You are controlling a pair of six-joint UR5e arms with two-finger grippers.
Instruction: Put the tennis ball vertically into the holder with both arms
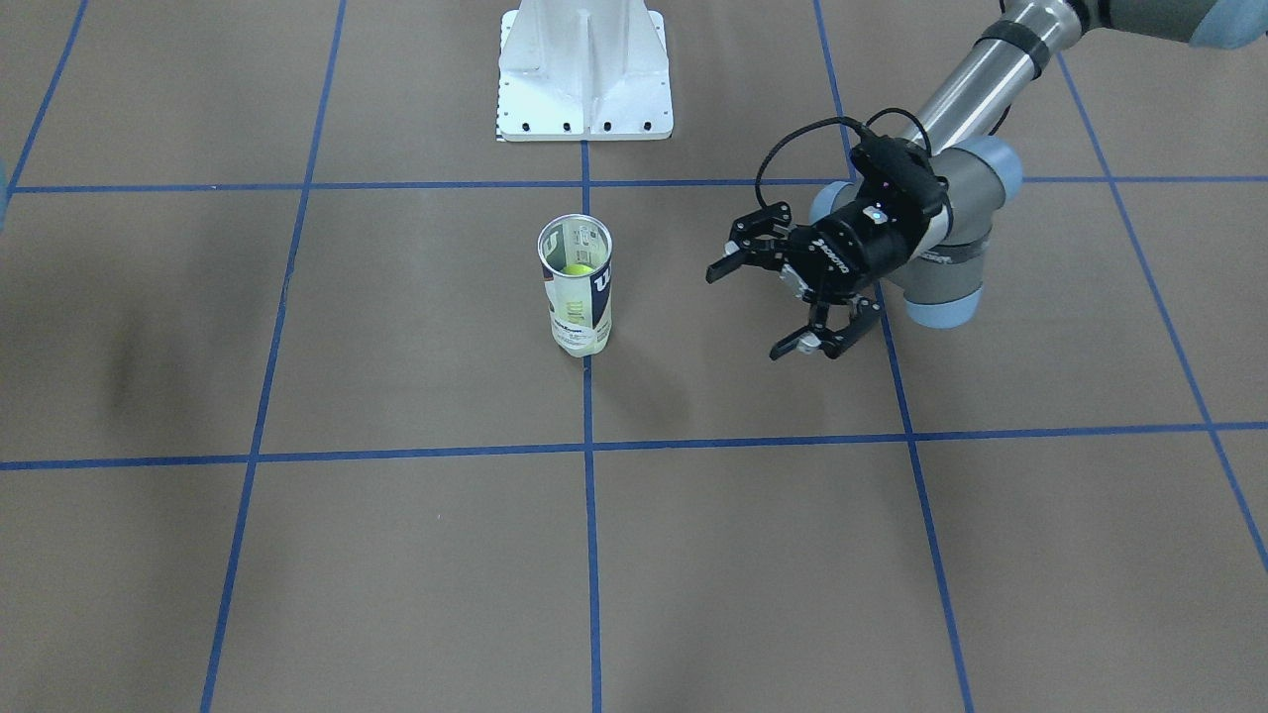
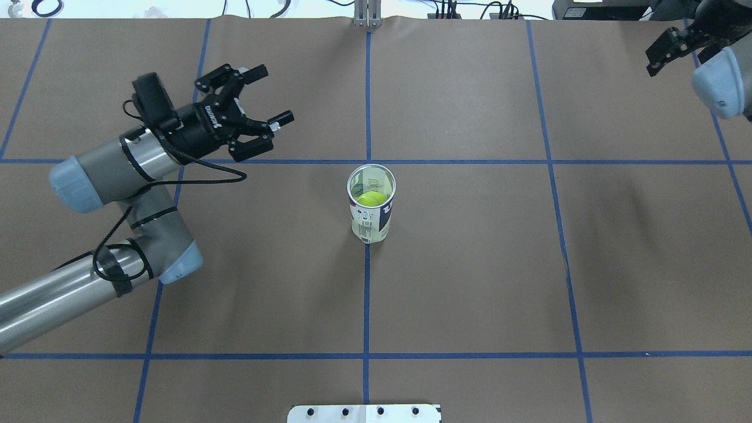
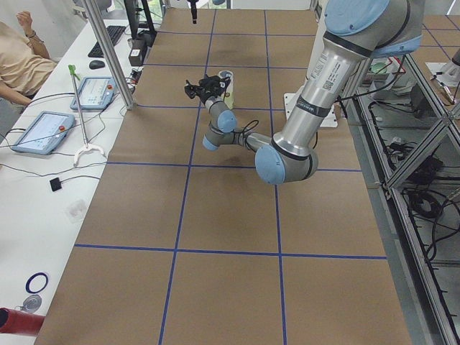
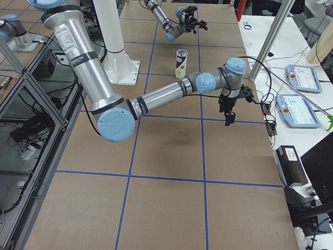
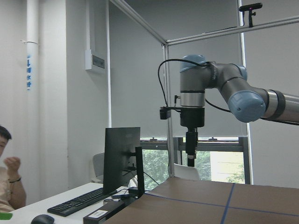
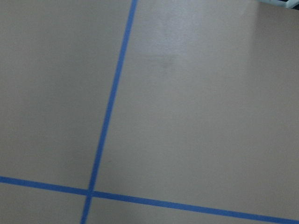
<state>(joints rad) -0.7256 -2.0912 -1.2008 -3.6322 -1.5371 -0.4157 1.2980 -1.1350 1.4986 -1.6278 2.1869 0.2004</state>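
Observation:
The holder [image 2: 371, 212], a clear can with a white and navy label, stands upright at the table's centre on a blue line. It also shows in the front view, holder [image 1: 581, 307]. A yellow-green tennis ball [image 2: 370, 199] lies inside it, visible through the open top, tennis ball [image 1: 578, 268]. My left gripper [image 2: 274, 95] hangs open and empty, apart from the holder on its right and slightly farther back; in the front view the left gripper [image 1: 749, 312] is to the can's right. My right gripper [image 2: 658, 56] is at the far right table edge, pointing down, open and empty.
The white bolted pedestal [image 1: 584, 74] stands behind the holder on the robot's side. Blue tape lines [image 6: 105, 121] grid the brown table. Tablets [image 4: 302, 78], a keyboard and a seated person [image 3: 18, 57] are on the side bench beyond the far table edge.

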